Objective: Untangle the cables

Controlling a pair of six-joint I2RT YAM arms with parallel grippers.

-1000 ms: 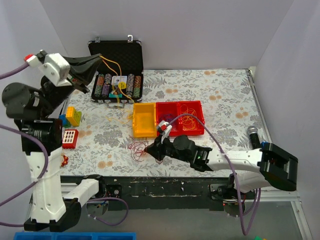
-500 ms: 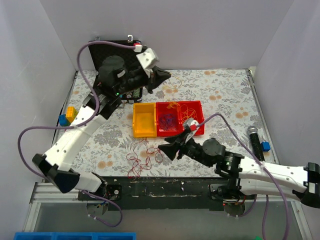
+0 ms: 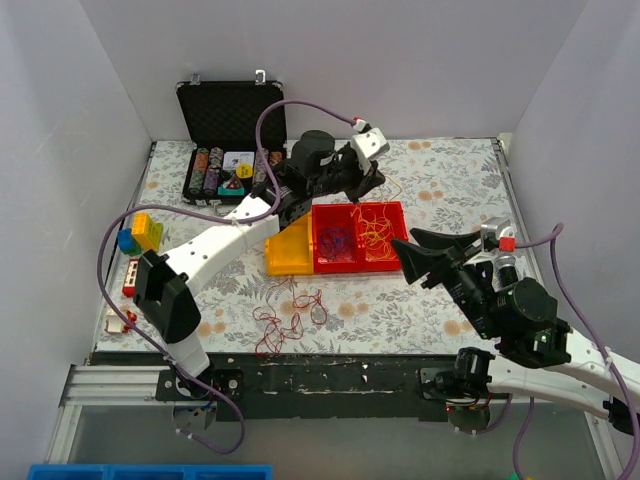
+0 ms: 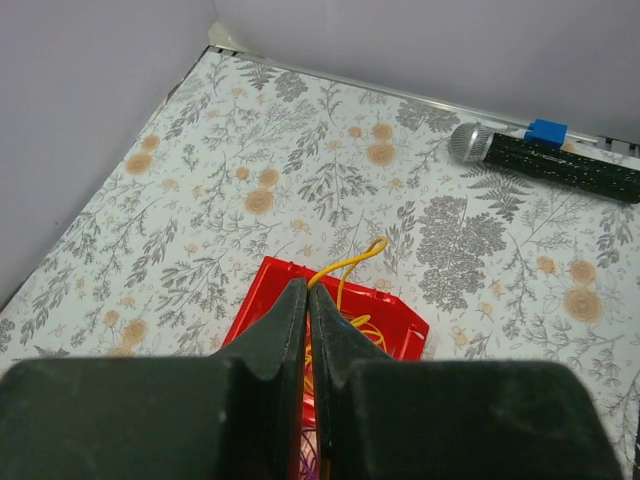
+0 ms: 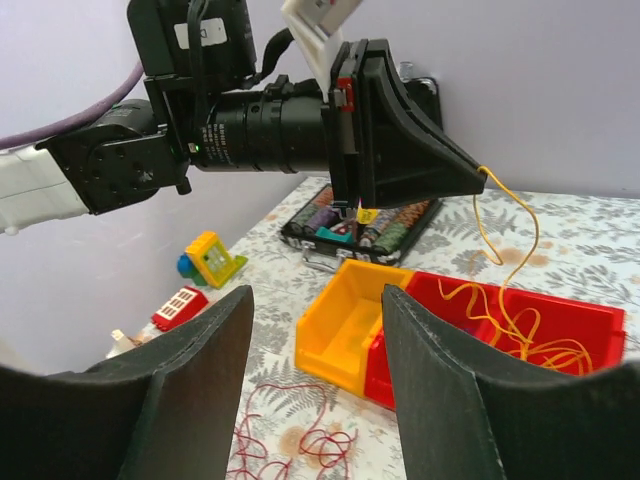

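The cables are split up. A red cable (image 3: 290, 315) lies loose on the table in front of the bins and also shows in the right wrist view (image 5: 300, 440). A purple and blue bundle (image 3: 337, 240) sits in the middle red bin. Orange-yellow loops (image 3: 378, 225) fill the right red bin (image 3: 402, 212). My left gripper (image 3: 378, 183) hangs above that bin, shut on a yellow cable (image 4: 345, 265) that runs down into it. My left gripper (image 4: 308, 288) shows no gap between its jaws. My right gripper (image 3: 405, 255) is raised, open and empty (image 5: 315, 295).
A yellow bin (image 3: 285, 245) stands left of the red ones. An open black case of poker chips (image 3: 232, 165) is at the back left. Toy blocks (image 3: 140, 235) lie along the left edge. A microphone (image 4: 560, 165) lies at the right edge.
My left arm swung right from over the case to above the red bins with the yellow cable. My right gripper opened, left the red cable on the table and pulled back right and up.
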